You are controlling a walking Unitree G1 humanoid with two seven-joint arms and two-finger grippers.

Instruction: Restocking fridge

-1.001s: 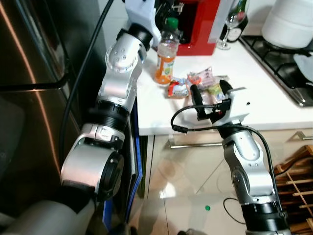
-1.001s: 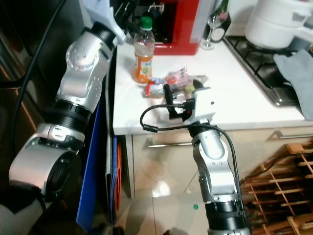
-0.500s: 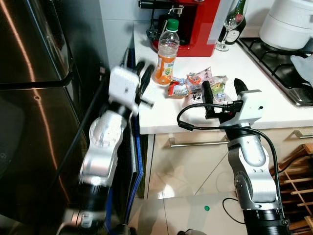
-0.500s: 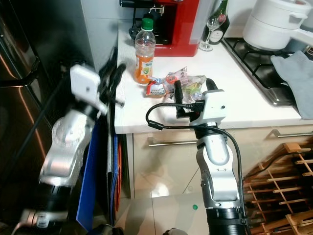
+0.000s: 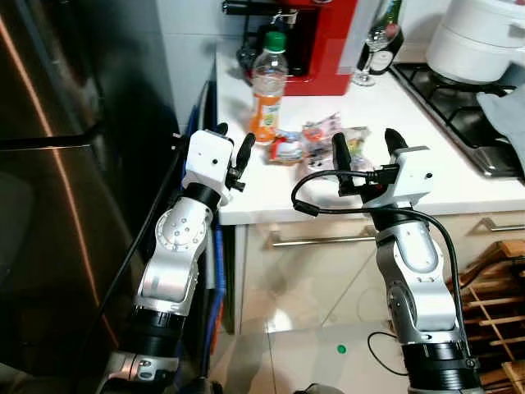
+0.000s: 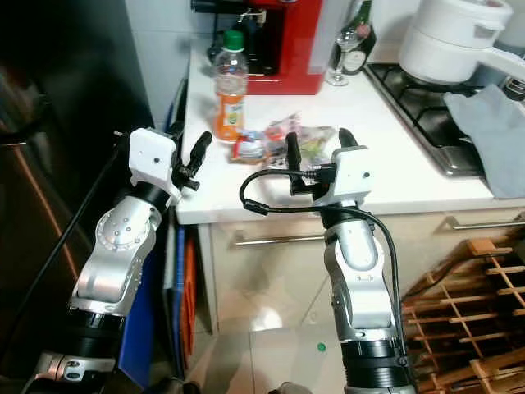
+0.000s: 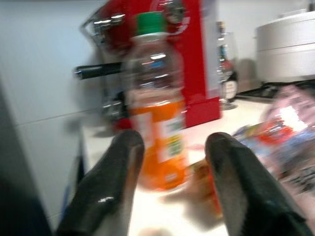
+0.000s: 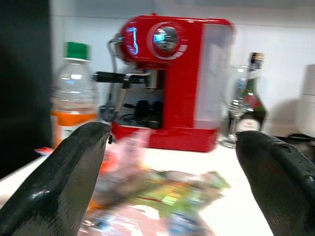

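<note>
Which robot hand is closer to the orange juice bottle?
Left. The left end effector sits at the counter's edge just in front of the orange juice bottle, pointing at it. The right end effector is farther away, in front of the pile of snack packets, to the bottle's right.

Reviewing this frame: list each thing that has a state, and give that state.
juice bottle: upright, green cap on, partly full
snack packets: lying in a loose pile on the counter
wine glass: upright
white pot: on the stove, lid on
left gripper: open, holding nothing
right gripper: open, holding nothing
</note>
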